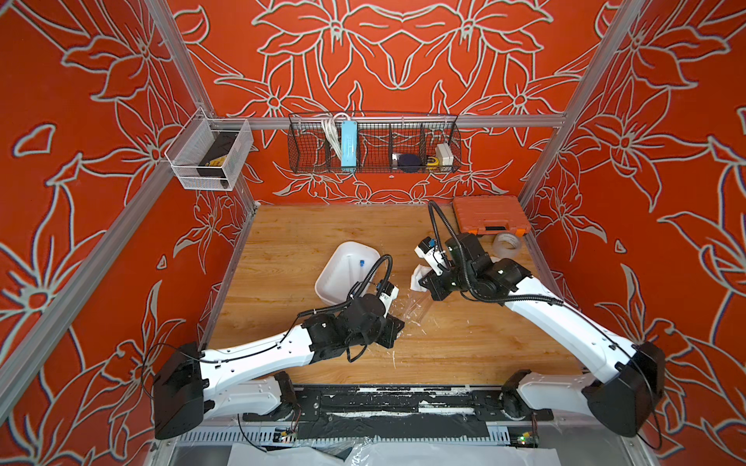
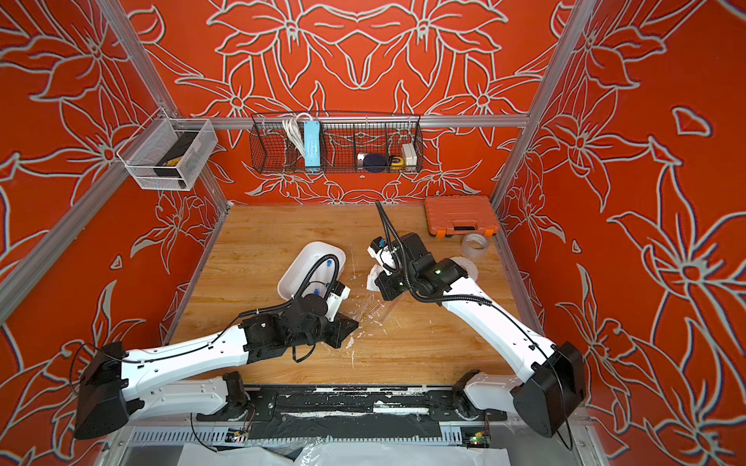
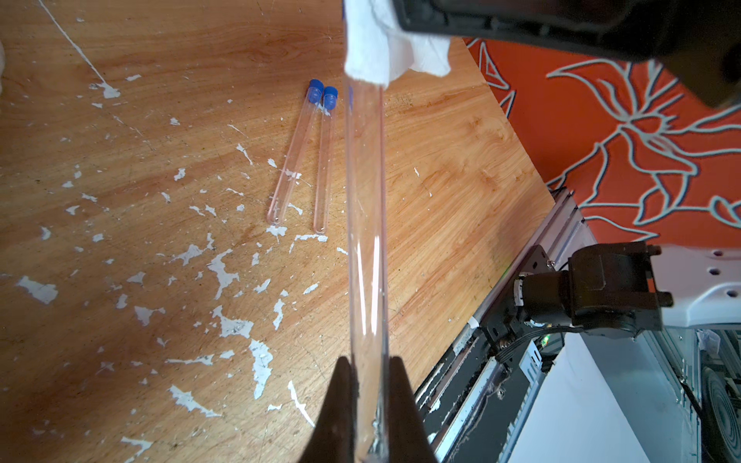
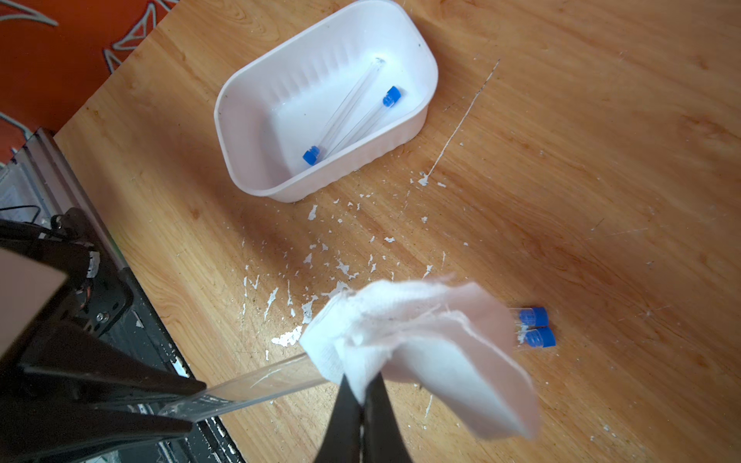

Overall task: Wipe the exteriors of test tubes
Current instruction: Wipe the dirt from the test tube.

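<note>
Clear test tubes [image 3: 325, 160], blue caps [image 3: 316, 89]; white tissue [image 4: 421, 332]; white tub [image 4: 240, 120]; orange floral walls [image 1: 80, 121].

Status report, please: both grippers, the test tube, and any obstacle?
Left gripper shut on test tube. Right gripper shut on tissue, wrapped around that tube's far end. Two tubes on table, two more in white tray; none in the way.
</note>
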